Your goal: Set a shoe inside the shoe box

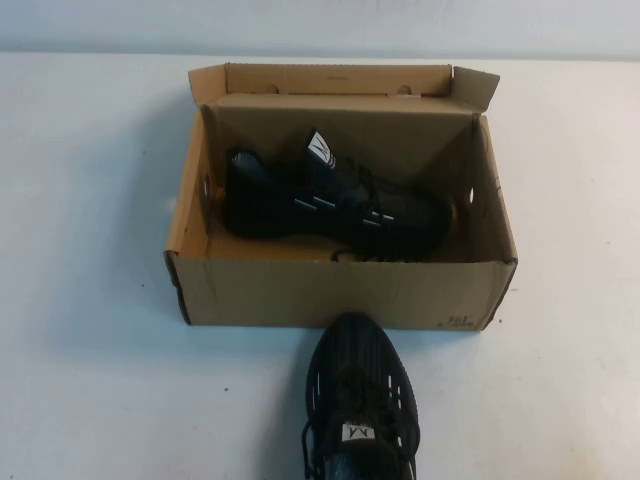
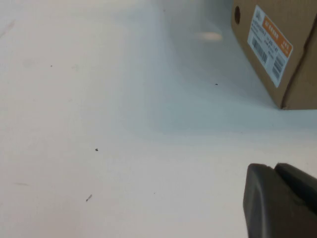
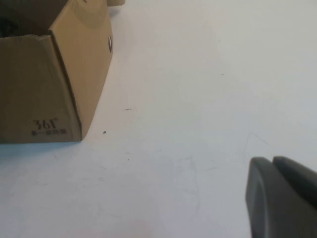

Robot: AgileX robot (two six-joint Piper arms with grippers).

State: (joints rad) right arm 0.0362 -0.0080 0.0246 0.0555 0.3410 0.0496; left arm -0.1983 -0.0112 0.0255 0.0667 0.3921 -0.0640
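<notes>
The brown cardboard shoe box (image 1: 300,295) stands open at the middle of the table, its flap lid folded back. The shoe (image 1: 335,205), a black mesh sneaker with white side dashes and a white-marked tongue tab, lies inside it, toe to the right. Neither arm shows in the high view. My left gripper (image 2: 275,166) is shut and empty, low over bare table left of the box (image 2: 292,74). My right gripper (image 3: 271,159) is shut and empty, low over bare table right of the box (image 3: 44,89).
A near-identical black sneaker (image 1: 360,400) stands on the table just in front of the box, toe pointing at its front wall, heel cut off by the near edge. A white and orange label (image 2: 270,42) is on the box's left end.
</notes>
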